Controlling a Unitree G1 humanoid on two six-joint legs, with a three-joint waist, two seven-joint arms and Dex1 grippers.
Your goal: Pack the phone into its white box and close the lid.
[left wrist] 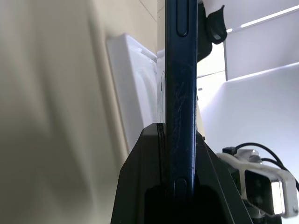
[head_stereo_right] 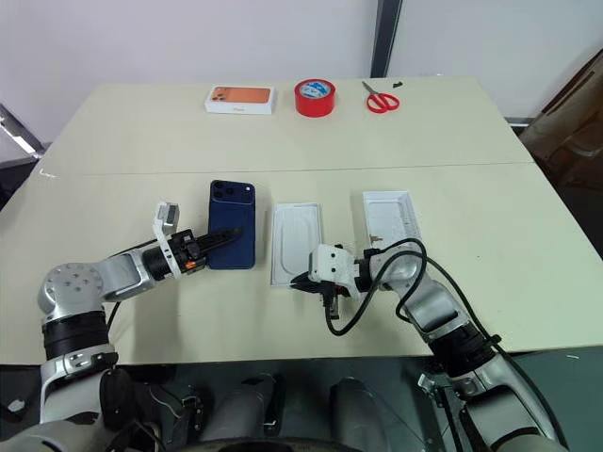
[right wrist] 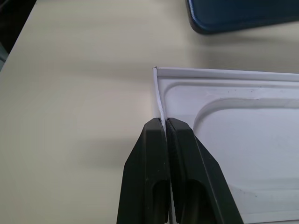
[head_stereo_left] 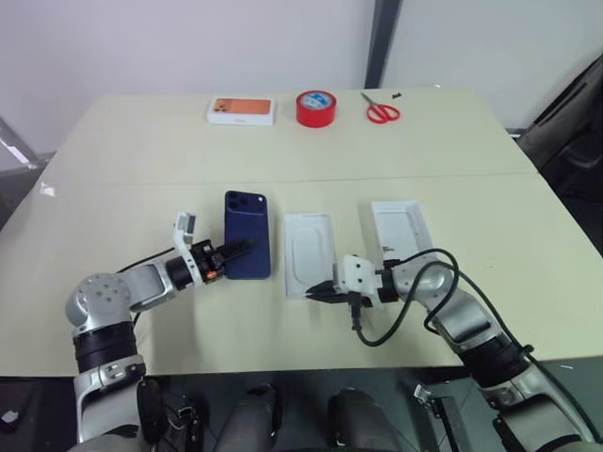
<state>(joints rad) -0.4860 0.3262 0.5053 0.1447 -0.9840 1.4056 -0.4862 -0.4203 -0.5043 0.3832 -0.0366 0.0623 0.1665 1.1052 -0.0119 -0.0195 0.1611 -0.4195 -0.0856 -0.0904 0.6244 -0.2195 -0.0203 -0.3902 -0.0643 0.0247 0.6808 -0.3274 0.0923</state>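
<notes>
Pinching the phone (head_stereo_left: 247, 247) edgewise, the left gripper (head_stereo_left: 229, 255) moves while the right gripper (right wrist: 165, 127) nips the white insert's (head_stereo_left: 308, 254) near rim, probably to lift it clear.

A glossy dark navy-blue slim smartphone (head_stereo_left: 248, 235), a thin white moulded insert (head_stereo_left: 309, 254), a red tape roll (head_stereo_left: 316, 108) (blue-centred) and red-handled scissors (head_stereo_left: 381, 112) on a pale beige tabletop (head_stereo_left: 141, 151).

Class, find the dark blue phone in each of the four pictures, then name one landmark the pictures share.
Left eye view: the phone lies left of centre, its left edge in the left gripper.
Right eye view: the phone lies left of centre.
Left wrist view: its edge runs up the middle.
Right wrist view: one corner at the top right.
Shared landmark: the white tray beside it.
</notes>
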